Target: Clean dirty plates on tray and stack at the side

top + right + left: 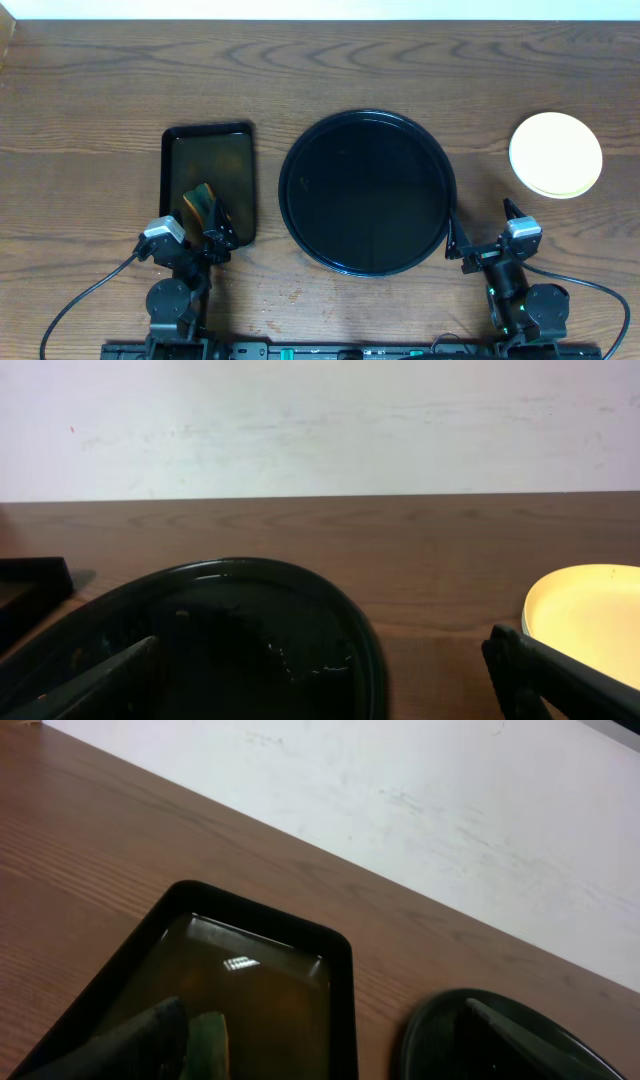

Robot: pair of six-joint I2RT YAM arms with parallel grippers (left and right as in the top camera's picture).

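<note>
The right gripper (485, 228), fingers spread wide, hangs high at the near rim of the tray (365, 190). The left gripper (207, 224), also spread, hangs over a rectangular tray (210, 155) by a sponge (205, 203). The table (100, 80) is brown wood and the wall (320, 420) white. The plates (556, 155) lie flat to the right of the tray, apart from it, yellow on top.

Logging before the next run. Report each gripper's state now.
Left gripper: open, holding nothing.
Right gripper: open, holding nothing.
</note>
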